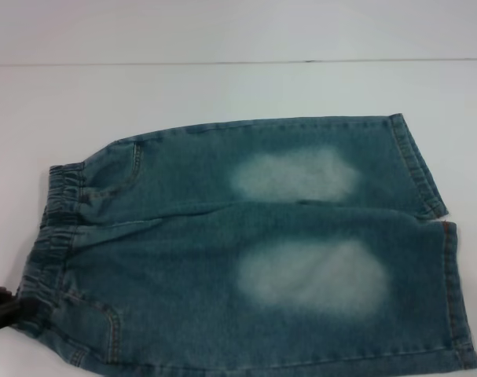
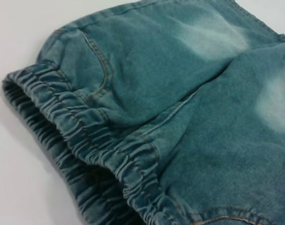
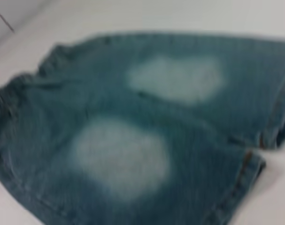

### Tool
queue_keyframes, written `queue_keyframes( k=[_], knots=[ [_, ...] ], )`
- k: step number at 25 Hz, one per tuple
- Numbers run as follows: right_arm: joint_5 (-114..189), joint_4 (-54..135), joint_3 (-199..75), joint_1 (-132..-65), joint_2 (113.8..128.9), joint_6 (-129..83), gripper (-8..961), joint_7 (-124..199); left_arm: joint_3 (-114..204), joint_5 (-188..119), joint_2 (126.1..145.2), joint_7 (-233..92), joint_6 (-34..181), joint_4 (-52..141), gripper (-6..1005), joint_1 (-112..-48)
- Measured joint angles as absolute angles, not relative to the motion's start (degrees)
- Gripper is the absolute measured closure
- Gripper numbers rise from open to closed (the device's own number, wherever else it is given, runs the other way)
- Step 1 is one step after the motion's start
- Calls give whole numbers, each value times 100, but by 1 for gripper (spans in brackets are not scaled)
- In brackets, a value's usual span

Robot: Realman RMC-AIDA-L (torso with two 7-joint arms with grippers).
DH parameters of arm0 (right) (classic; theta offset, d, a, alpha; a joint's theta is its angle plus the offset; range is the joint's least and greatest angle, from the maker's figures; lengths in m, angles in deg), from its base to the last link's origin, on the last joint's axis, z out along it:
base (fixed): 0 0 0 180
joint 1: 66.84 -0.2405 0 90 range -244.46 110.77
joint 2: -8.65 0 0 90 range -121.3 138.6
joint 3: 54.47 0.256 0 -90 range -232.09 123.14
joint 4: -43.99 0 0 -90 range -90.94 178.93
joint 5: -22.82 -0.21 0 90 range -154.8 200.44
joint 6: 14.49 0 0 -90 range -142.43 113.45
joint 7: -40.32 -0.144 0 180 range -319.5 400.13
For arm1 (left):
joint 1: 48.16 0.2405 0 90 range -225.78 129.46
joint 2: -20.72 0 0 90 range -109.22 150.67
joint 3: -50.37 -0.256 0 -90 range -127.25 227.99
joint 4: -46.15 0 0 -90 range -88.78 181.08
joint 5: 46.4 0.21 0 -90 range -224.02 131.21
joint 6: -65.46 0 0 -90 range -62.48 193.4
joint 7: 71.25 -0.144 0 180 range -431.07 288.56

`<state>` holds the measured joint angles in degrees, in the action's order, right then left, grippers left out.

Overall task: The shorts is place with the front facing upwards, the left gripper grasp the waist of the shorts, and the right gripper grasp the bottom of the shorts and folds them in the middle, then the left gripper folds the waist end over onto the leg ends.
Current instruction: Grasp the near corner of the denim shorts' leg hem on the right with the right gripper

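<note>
- Shorts [image 1: 254, 251] lie flat on the white table [image 1: 222, 86] with the two pale faded patches [image 1: 313, 276] facing up, so the front face is showing; waist to your left, leg hems to your right.
- You are at the very first step, as I judge it: nothing is folded yet, both legs lie side by side and neither end has been lifted.
- Your left gripper [image 1: 1, 308] shows only as a dark shape at the lower left edge of the head view, right against the near corner of the waist of the shorts [image 1: 53, 236]. Its jaws are nearly closed, but I cannot tell whether it has hold of the band or merely touches it.
- The left wrist view looks straight onto the ruffled elastic band at close range, but shows no fingers.
- Your right gripper is in none of the views; its wrist camera looks down over the whole garment from above the hem side, so it seems to be well clear of the cloth.
- Next move, in my judgement: secure the waist band with the left, bring the right down to the bottom of the shorts [image 1: 450, 259], then fold one leg over the other along the middle seam.
</note>
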<state>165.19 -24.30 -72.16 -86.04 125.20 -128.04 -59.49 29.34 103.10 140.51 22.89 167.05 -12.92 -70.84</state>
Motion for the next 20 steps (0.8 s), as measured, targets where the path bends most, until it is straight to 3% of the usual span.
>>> queue_keyframes(
  k=[20],
  knots=[
    [17744,-1683,-8621,-9221,12595,-12770,108,-7007,2927,10320,14070,2271,16603,-1283,949,-7085]
  ],
)
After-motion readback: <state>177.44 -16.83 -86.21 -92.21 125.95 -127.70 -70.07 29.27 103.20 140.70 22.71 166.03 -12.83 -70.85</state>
